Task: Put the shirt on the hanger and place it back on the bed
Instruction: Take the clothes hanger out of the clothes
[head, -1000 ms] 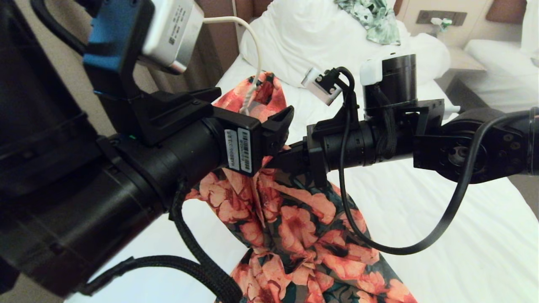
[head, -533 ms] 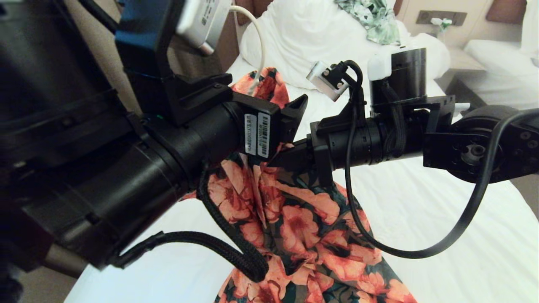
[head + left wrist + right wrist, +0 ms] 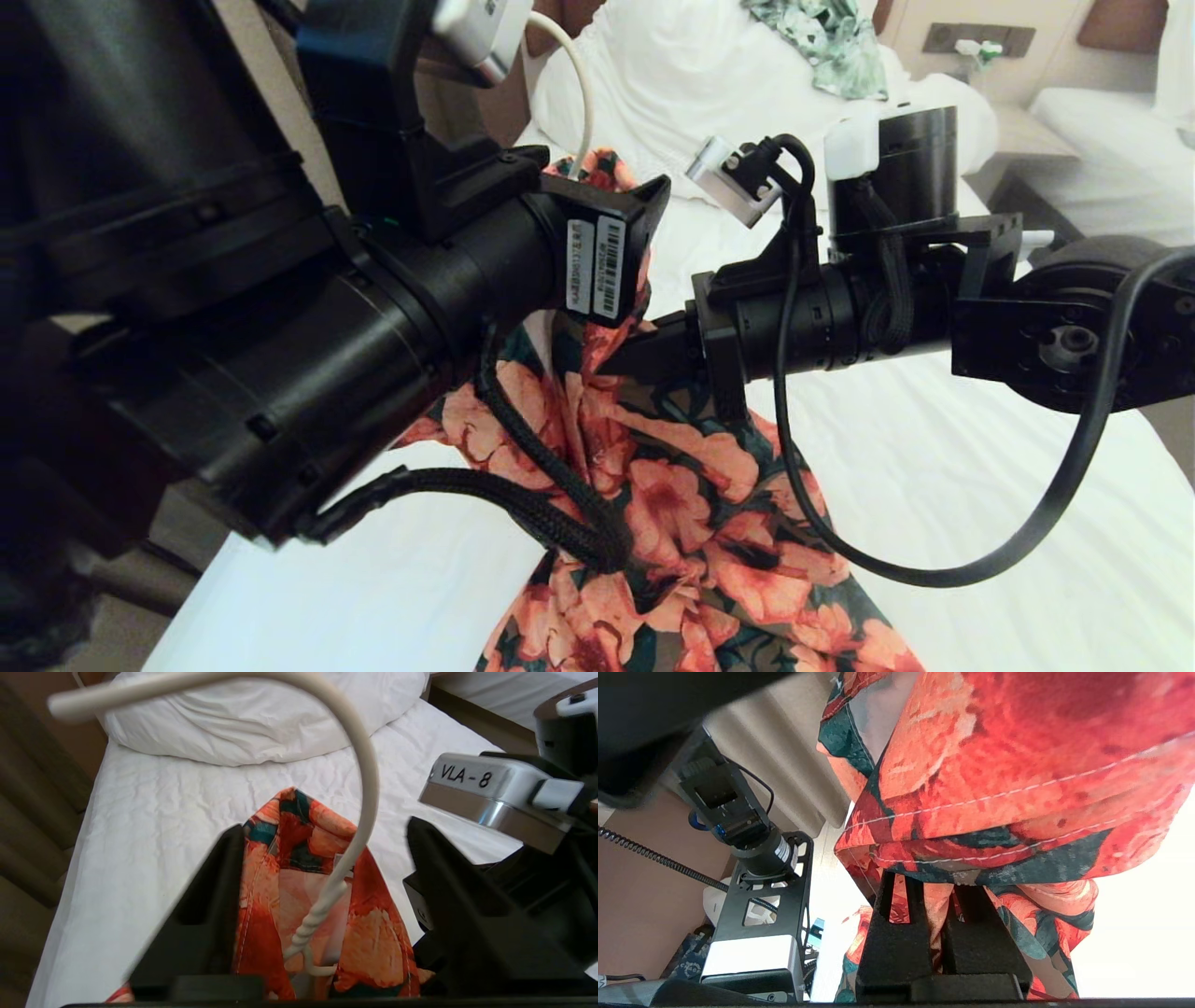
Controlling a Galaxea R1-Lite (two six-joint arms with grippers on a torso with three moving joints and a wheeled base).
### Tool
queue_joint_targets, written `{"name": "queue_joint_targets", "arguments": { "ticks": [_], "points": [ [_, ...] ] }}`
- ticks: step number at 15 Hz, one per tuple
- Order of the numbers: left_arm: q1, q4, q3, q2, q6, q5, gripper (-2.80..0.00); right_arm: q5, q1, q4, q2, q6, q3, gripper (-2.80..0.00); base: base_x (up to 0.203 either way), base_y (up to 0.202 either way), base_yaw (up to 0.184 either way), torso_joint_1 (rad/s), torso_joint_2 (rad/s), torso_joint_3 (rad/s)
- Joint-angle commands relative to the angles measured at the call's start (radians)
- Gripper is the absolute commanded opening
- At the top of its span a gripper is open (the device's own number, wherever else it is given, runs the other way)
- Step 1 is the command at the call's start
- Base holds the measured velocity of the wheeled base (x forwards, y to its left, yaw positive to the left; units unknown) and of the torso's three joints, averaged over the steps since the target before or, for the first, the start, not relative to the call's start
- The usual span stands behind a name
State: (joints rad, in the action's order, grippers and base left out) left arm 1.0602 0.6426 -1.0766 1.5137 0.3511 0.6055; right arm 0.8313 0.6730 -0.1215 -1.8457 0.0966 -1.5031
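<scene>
The flowered shirt point(image 3: 653, 485) hangs above the bed point(image 3: 934, 485), bunched below its collar. The cream hanger point(image 3: 369, 788) is inside the shirt; its hook curves up out of the collar and its twisted neck sits in the neck opening. My left gripper point(image 3: 324, 826) is open, its fingers on either side of the collar point(image 3: 299, 826) and the hanger's neck. One finger point(image 3: 219, 886) lies against the collar's edge. My right gripper point(image 3: 931, 877) comes in level from the right, just below the collar, and is shut on a fold of the shirt point(image 3: 1017, 765).
A white pillow point(image 3: 709, 75) lies at the head of the bed with a green leafy garment point(image 3: 822, 37) on it. A second white bed point(image 3: 1102, 112) stands to the right across a narrow gap. Brown curtains point(image 3: 32, 812) run along the bed's left side.
My left arm has risen and pushed forward, bringing its gripper over the collar and round the hanger's neck. The right gripper keeps its hold and has shifted slightly right.
</scene>
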Motion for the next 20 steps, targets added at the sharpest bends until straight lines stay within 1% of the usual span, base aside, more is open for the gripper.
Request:
{"name": "queue_joint_targets", "arguments": {
  "ticks": [1, 4, 7, 10, 12, 14, 16, 17, 20],
  "points": [
    [0.000, 0.005, 0.000, 0.010, 0.001, 0.005, -2.80, 0.006, 0.000, -0.003, 0.007, 0.002, 0.004, -2.80, 0.000, 0.000, 0.000, 0.000, 0.00, 0.000],
    [-0.002, 0.005, -0.002, 0.014, 0.000, 0.004, -2.80, 0.011, 0.000, -0.005, 0.017, 0.006, 0.021, -2.80, 0.000, 0.000, 0.000, 0.000, 0.00, 0.000],
    [-0.002, 0.023, -0.002, 0.020, 0.005, 0.005, -2.80, 0.014, -0.001, -0.059, 0.018, 0.061, 0.066, -2.80, 0.000, 0.000, 0.000, 0.000, 0.00, 0.000],
    [-0.002, 0.023, -0.002, 0.022, 0.006, 0.005, -2.80, 0.076, -0.019, -0.138, 0.018, 0.068, 0.109, -2.80, 0.000, 0.000, 0.000, 0.000, 0.00, 0.000],
    [-0.002, 0.023, -0.003, 0.022, 0.008, 0.005, -2.80, 0.083, -0.031, -0.143, 0.020, 0.069, 0.112, -2.80, 0.000, 0.000, 0.000, 0.000, 0.00, 0.000],
    [-0.002, 0.023, -0.002, 0.026, 0.008, 0.005, -2.80, 0.131, -0.059, -0.147, 0.018, 0.075, 0.119, -2.80, 0.000, 0.000, 0.000, 0.000, 0.00, 0.000],
    [-0.002, 0.023, -0.005, 0.028, 0.009, 0.005, -2.80, 0.165, -0.073, -0.165, 0.010, 0.121, 0.123, -2.80, 0.000, 0.000, 0.000, 0.000, 0.00, 0.000],
    [-0.002, 0.025, -0.005, 0.028, 0.015, 0.005, -2.80, 0.173, -0.077, -0.161, 0.011, 0.142, 0.127, 0.00, 0.000, 0.000, 0.000, 0.000, 0.00, 0.000],
    [-0.002, 0.045, -0.003, 0.029, 0.028, 0.005, -2.80, 0.171, -0.076, -0.136, 0.020, 0.135, 0.135, 0.00, 0.000, 0.000, 0.000, 0.000, 0.00, 0.000]
  ]
}}
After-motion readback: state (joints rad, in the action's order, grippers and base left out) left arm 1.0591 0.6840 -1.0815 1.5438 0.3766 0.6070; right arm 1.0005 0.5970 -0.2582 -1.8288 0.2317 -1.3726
